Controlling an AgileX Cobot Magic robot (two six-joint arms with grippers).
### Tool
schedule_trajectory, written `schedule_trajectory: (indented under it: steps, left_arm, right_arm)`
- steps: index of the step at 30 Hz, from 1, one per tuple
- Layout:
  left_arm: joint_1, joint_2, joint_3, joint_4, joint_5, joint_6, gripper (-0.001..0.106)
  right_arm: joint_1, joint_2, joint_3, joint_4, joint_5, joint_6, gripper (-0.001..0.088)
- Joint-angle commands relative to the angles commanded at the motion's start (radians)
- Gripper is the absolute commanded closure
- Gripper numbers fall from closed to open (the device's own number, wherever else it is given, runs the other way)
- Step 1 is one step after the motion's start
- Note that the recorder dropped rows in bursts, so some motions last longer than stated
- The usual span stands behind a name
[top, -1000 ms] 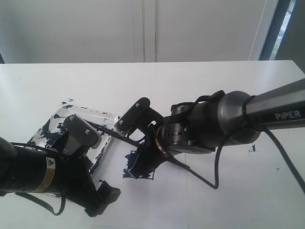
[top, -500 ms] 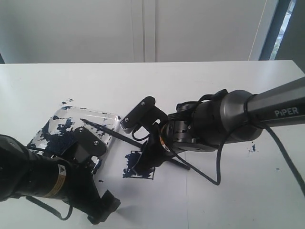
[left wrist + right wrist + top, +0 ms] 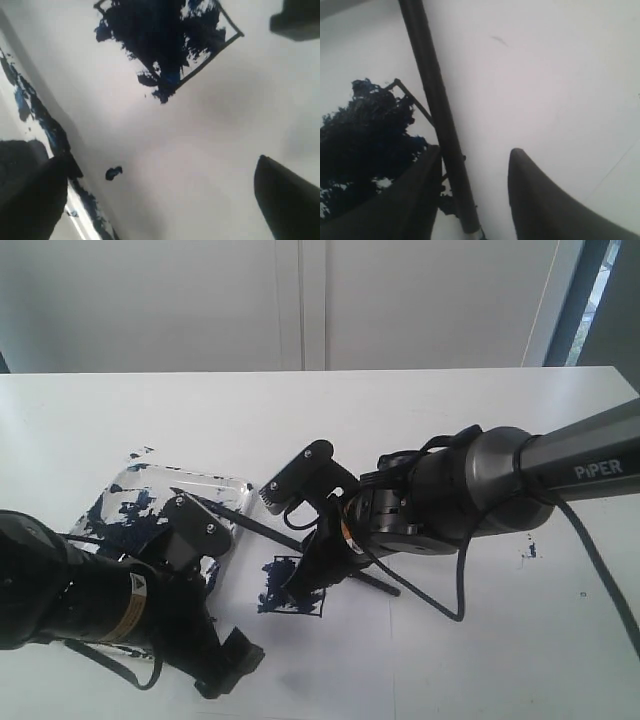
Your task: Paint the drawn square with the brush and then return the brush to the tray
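The tray (image 3: 215, 481) is showing clear, glossy plastic, catching light between smears of dark blue-black paint. The brush (image 3: 255, 527) is looking smooth and matt black along its handle. The table (image 3: 450, 410) is reading flat, matt white. The right arm (image 3: 490, 490) is giving off a dull grey sheen. The painted square (image 3: 290, 590) is looking patchy and uneven.

The dark link of the right arm (image 3: 560, 462) is showing the white brand lettering "PiPER" in the exterior view. The left arm (image 3: 55, 590) is carrying a yellow sticker (image 3: 128, 608) with a black warning triangle on it, and its small print is coming out too fine to read.
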Motion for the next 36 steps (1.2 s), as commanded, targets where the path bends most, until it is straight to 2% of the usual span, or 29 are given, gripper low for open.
schedule_trajectory:
  steps: [8,19,21,27,36]
  left_arm:
    - [0.0,-0.022,-0.009,0.0,-0.096,0.016,0.005]
    - [0.0,0.097,-0.009,0.0,-0.092,0.034,0.005]
    - [0.0,0.116,-0.009,0.0,-0.09,0.036,0.005]
    - [0.0,0.154,-0.009,0.0,-0.08,0.04,0.005]
    - [0.0,0.154,-0.009,0.0,-0.078,0.04,0.005]
  right_arm:
    - [0.0,0.013,0.0,0.006,-0.023,0.0,0.0544]
    - [0.0,0.03,0.0,0.014,-0.031,0.0,0.0547]
    - [0.0,0.03,0.0,0.014,-0.031,0.0,0.0594]
    - [0.0,0.03,0.0,0.014,-0.031,0.0,0.0858]
    - [0.002,0.004,0.0,0.014,-0.022,-0.009,0.0868]
